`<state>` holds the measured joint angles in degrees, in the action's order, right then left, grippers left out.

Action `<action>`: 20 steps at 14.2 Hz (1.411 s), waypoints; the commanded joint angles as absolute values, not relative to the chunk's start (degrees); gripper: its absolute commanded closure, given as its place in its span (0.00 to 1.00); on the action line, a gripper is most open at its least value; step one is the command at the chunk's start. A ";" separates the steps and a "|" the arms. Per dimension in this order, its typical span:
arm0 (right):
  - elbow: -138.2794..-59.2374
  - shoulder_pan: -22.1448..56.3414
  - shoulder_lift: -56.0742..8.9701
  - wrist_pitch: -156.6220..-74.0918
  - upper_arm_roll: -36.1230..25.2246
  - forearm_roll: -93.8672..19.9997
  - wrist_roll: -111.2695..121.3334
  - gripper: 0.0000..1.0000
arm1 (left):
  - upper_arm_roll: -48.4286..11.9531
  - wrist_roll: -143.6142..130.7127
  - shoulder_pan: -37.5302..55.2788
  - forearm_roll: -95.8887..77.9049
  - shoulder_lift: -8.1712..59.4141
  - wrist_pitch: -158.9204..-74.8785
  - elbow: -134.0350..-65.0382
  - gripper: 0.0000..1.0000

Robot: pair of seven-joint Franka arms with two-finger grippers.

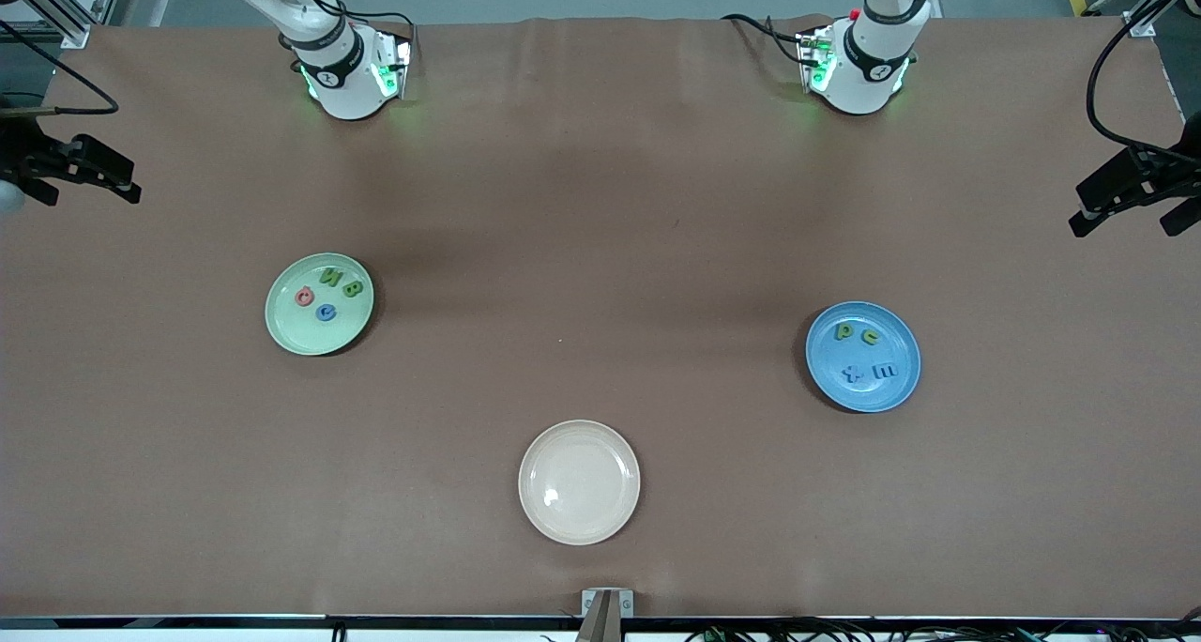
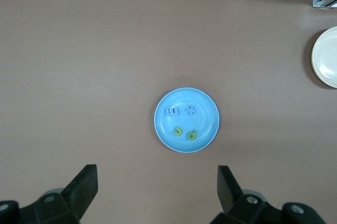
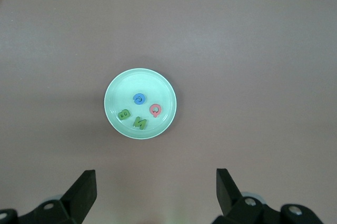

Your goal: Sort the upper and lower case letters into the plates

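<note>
**Evidently sorted: both grippers empty, all eight letters on plates**

Left gripper [image 2: 158, 192]: fingers spread wide, nothing between them, hanging high over the blue plate [image 2: 187, 120], which sits mid-frame in the left wrist view. Right gripper [image 3: 155, 192]: likewise wide and empty, over the pale green plate [image 3: 140, 104], centred in the right wrist view. In the front view both grippers show, at the side edges; the two bases appear along the top edge.

Blue plate, right of centre in the front view: four letters, a green p [image 1: 844, 331], a green c [image 1: 871, 336], a blue t or cross shape [image 1: 853, 374] and a blue m [image 1: 884, 371]. These read as lower case.

Green plate, left of centre in the front view: a green N [image 1: 331, 274], a green B [image 1: 352, 288], a red ring-shaped letter [image 1: 305, 296] (likely Q) and a blue round letter [image 1: 326, 313], perhaps G. These read as upper case.

Cream plate [image 1: 579, 481], bottom centre of the front view, holds nothing. No letters lie on the brown table [image 1: 600, 201].

Judgement: sorting looks finished, with four and four. No pick seems called for; at most the arms would stay or retire clear of the plates.
</note>
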<state>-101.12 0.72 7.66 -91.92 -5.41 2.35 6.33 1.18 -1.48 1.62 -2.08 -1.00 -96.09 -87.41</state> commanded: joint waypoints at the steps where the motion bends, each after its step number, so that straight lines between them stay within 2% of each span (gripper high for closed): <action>1: -102.83 0.00 9.23 -93.07 -5.18 2.20 6.42 0.00 | 1.05 -0.53 1.49 -1.58 -0.35 -95.36 -86.04 0.00; 7: -102.74 -1.05 9.14 -93.25 -5.62 1.32 6.50 0.00 | 0.97 -1.32 1.41 -2.46 -0.35 -94.66 -86.13 0.00; 11: -102.66 -1.14 9.05 -93.60 -5.62 1.23 6.50 0.00 | 0.97 -1.58 1.67 -2.72 -0.44 -88.86 -86.04 0.00; 20: -102.74 -1.41 9.14 -93.52 -5.63 -0.53 6.94 0.00 | 0.97 -1.50 1.76 -2.64 -0.44 -88.51 -86.13 0.00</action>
